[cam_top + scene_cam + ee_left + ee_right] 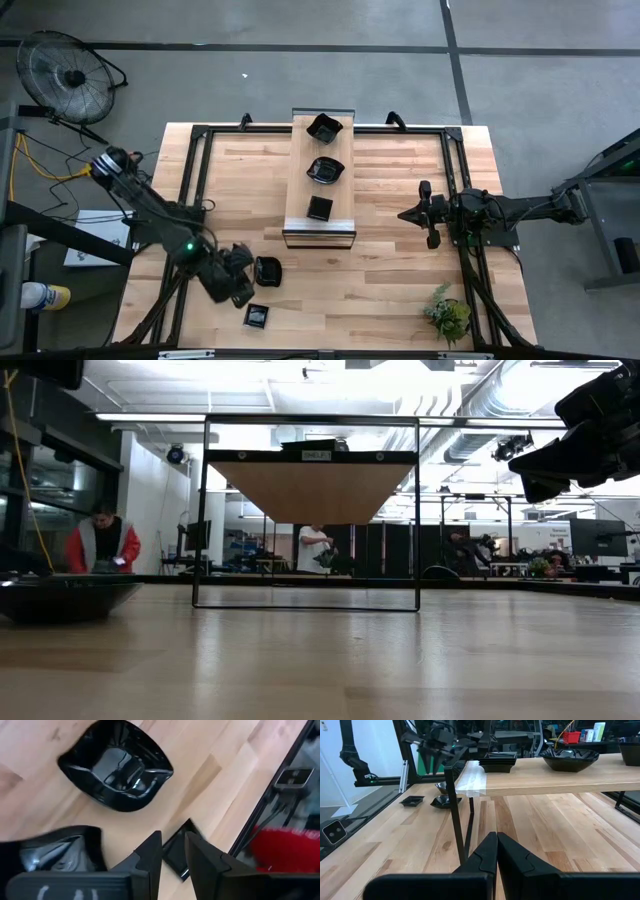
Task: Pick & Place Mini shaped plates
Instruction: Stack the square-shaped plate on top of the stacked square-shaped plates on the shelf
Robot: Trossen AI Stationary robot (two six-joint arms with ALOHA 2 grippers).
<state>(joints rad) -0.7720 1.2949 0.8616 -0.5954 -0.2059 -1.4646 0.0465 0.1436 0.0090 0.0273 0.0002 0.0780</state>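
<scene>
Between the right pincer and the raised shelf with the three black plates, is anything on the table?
No. In the high view, bare wood lies between the right pincer and the shelf.

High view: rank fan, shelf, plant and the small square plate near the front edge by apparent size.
1. Shelf, the long wooden one holding three plates.
2. Fan, clearly smaller than the shelf. It sits on the floor, farther from the camera, so its true size is unsure.
3. Plant.
4. Square plate, smallest.
</scene>
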